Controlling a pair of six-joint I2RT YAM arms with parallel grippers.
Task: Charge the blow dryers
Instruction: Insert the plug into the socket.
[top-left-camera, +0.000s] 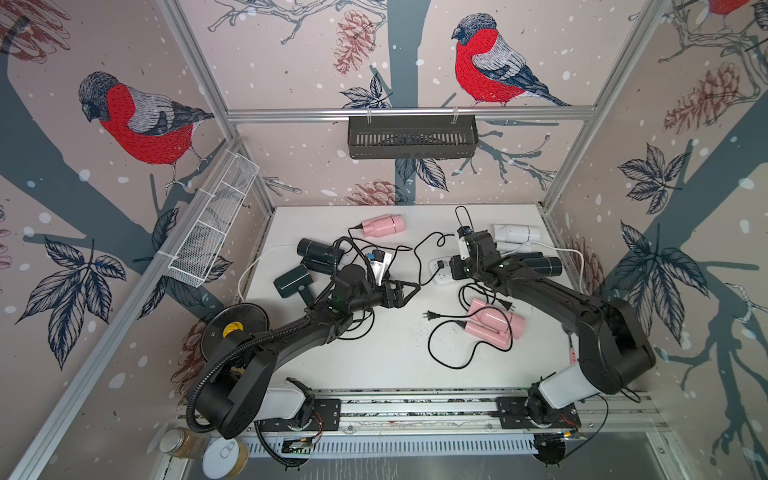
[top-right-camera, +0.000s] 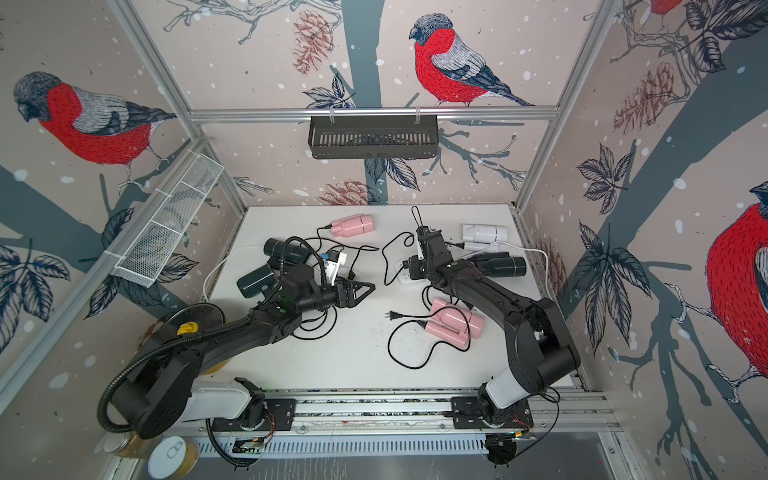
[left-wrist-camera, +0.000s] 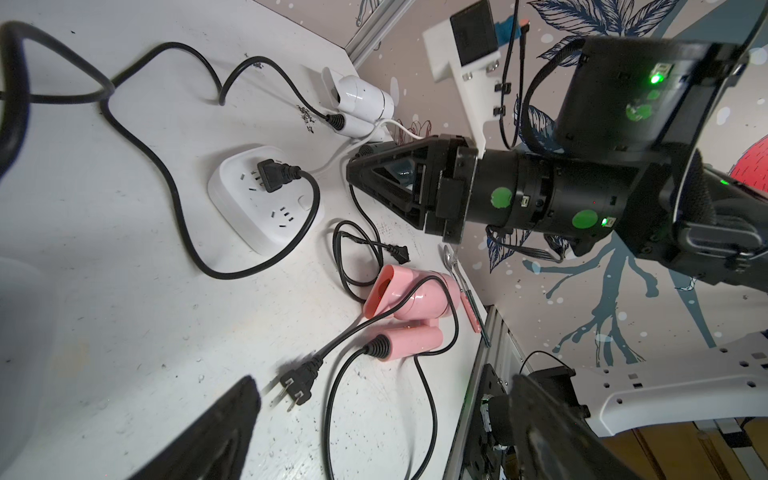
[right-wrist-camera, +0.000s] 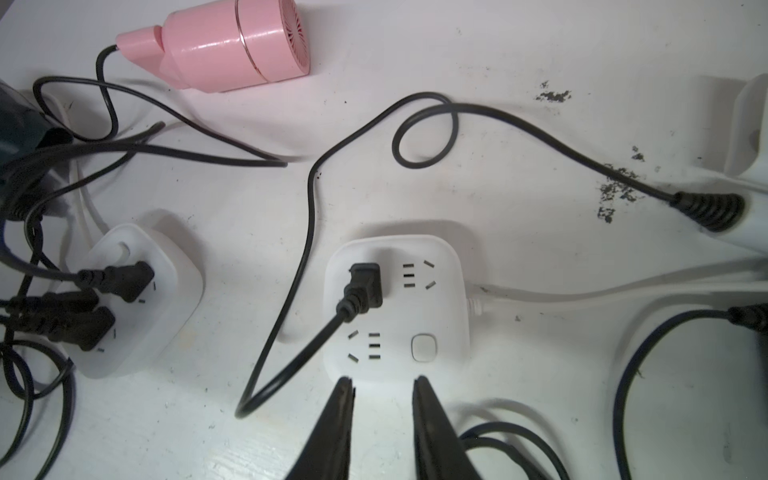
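Six blow dryers lie about the white table (top-left-camera: 374, 365): back pink dryer (top-left-camera: 382, 225) toward the rear; front pink dryer (top-left-camera: 494, 328) folded at near right; white dryer (top-left-camera: 517, 235) at rear right, with the black dryer (top-left-camera: 546, 266) just in front of it; first dark dryer (top-left-camera: 318, 249) and second dark dryer (top-left-camera: 293, 281) side by side at left. Right gripper (right-wrist-camera: 384, 384) hovers at the edge of the right power strip (right-wrist-camera: 397, 307), fingers a narrow gap apart, nothing between them. One black plug (right-wrist-camera: 365, 286) is seated in that strip, and its cord loops off to the white dryer's handle. Left power strip (right-wrist-camera: 137, 291) carries three plugs. Left gripper (top-left-camera: 409, 291) hangs over mid-table, jaws spread wide, empty. Loose plug (top-left-camera: 430, 316) lies flat on the table near the front pink dryer, in no socket.
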